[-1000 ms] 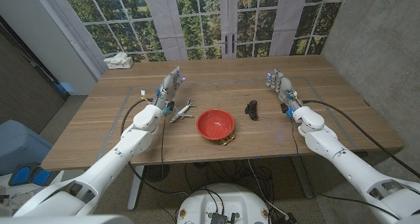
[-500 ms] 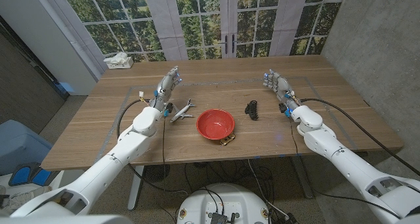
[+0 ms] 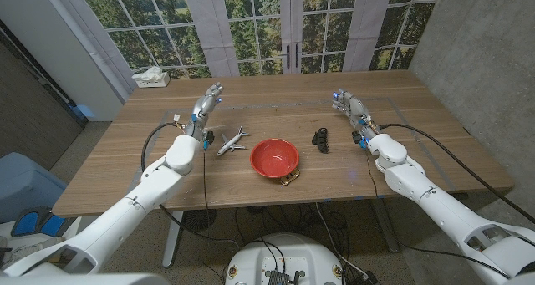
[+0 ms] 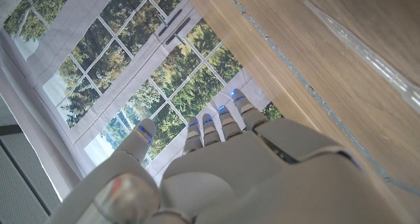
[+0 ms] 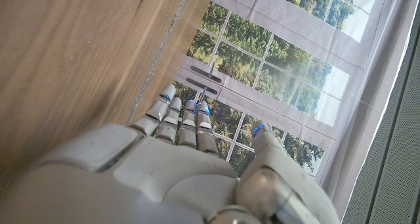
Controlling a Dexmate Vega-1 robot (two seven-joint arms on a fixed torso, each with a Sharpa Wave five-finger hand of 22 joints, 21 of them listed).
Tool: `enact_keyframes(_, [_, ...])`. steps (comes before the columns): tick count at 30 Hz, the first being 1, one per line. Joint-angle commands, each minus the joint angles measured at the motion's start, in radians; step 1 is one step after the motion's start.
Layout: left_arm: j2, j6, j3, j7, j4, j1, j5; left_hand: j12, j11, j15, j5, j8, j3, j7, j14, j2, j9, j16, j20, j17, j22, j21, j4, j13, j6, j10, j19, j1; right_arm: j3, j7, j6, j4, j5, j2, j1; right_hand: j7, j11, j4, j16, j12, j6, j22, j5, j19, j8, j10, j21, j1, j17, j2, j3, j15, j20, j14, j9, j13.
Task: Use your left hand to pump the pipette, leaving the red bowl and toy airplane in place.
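The pipette (image 3: 178, 117) lies on the wooden table (image 3: 276, 93), below the left hand (image 3: 206, 101). It looks very small from the head view. In the left wrist view it shows as a long clear tube (image 4: 367, 53) flat on the wood, running slantwise to the way the fingers point. The left hand is much nearer to it than the right hand (image 3: 349, 106), which is well apart on the other side of the table. Both hands have their fingers stretched out and apart and hold nothing. I think the left hand must go down to reach the tube. The red bowl (image 3: 274, 157) sits in the middle near the front edge. The toy airplane (image 3: 231, 140) lies between the bowl and the left arm, so the hand should stay clear of it.
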Motion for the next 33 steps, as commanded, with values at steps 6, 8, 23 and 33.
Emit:
enact_keyframes(6, [0.073, 0.136, -0.008, 0.083, -0.082, 0.018, 0.135, 0.004, -0.004, 0.000, -0.004, 0.006, 0.004, 0.004, 0.012, 0.005, 0.002, -0.003, -0.001, 0.001, 0.003, 0.006, -0.019, 0.005, 0.020, 0.016, 0.011, 0.018, -0.017, -0.053, -0.018, -0.035, -0.053, -0.002, -0.004, 0.000, 0.004, -0.011, 0.004, 0.007, 0.018, 0.001, 0.001, 0.012, 0.009, 0.014, -0.006, 0.003, 0.000, 0.004, 0.004, -0.001, 0.000, 0.005, 0.005, -0.001])
enact_keyframes(8, [0.085, 0.163, -0.009, 0.094, -0.099, 0.022, 0.155, 0.004, -0.004, 0.000, -0.004, 0.007, 0.004, 0.007, 0.013, 0.006, 0.002, -0.003, -0.002, 0.001, 0.003, 0.005, -0.023, 0.005, 0.026, 0.017, 0.011, 0.020, -0.018, -0.059, -0.017, -0.040, -0.058, -0.001, -0.006, 0.000, 0.005, -0.012, 0.004, 0.007, 0.020, 0.002, 0.001, 0.013, 0.010, 0.015, -0.007, 0.003, 0.000, 0.005, 0.004, -0.001, 0.000, 0.006, 0.005, -0.001])
enact_keyframes(23, [0.162, 0.365, -0.008, 0.136, -0.212, 0.049, 0.276, 0.005, -0.009, -0.004, -0.012, 0.010, 0.012, 0.016, 0.023, 0.009, 0.003, -0.005, 0.000, 0.001, 0.002, 0.001, -0.066, 0.006, 0.065, 0.052, 0.016, 0.045, -0.031, -0.083, -0.027, -0.061, -0.088, 0.000, -0.012, -0.001, 0.006, -0.020, 0.005, 0.007, 0.024, 0.002, 0.001, 0.016, 0.008, 0.020, -0.018, 0.004, -0.002, 0.007, 0.005, -0.001, 0.002, 0.005, 0.005, -0.003])
enact_keyframes(33, [0.206, 0.467, -0.002, 0.117, -0.256, 0.043, 0.325, 0.006, -0.010, -0.007, -0.015, 0.010, 0.015, 0.018, 0.029, 0.011, 0.004, -0.005, 0.004, 0.001, 0.002, 0.000, -0.087, 0.006, 0.082, 0.072, 0.020, 0.057, -0.037, -0.100, -0.034, -0.078, -0.107, -0.001, -0.016, 0.000, 0.006, -0.023, 0.006, 0.008, 0.028, 0.002, 0.001, 0.021, 0.009, 0.023, -0.022, 0.004, -0.003, 0.009, 0.004, -0.002, 0.004, 0.007, 0.005, -0.004])
